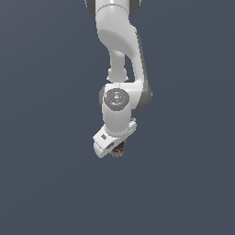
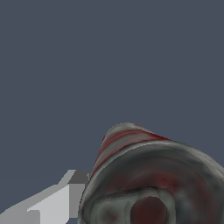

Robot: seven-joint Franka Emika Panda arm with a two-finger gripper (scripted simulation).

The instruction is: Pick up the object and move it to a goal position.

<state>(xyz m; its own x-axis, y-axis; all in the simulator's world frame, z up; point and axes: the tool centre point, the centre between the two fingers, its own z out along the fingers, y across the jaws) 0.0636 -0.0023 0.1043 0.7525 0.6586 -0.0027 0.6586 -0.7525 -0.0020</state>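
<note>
In the exterior view the white arm hangs down in the middle, and the object (image 1: pixel 120 151), a tiny brown stub with reddish flecks, pokes out just under its hand. My gripper (image 1: pixel 117 149) is closed around it, and the hand hides most of it. The wrist view shows the object (image 2: pixel 153 175) very close and large, grey-brown with red streaks and a dark red hollow on its end. One light grey finger (image 2: pixel 65 199) lies right against its side. The other finger is hidden behind the object.
Both views show only a plain dark blue-grey background around the arm. I cannot make out any other item, marker or edge.
</note>
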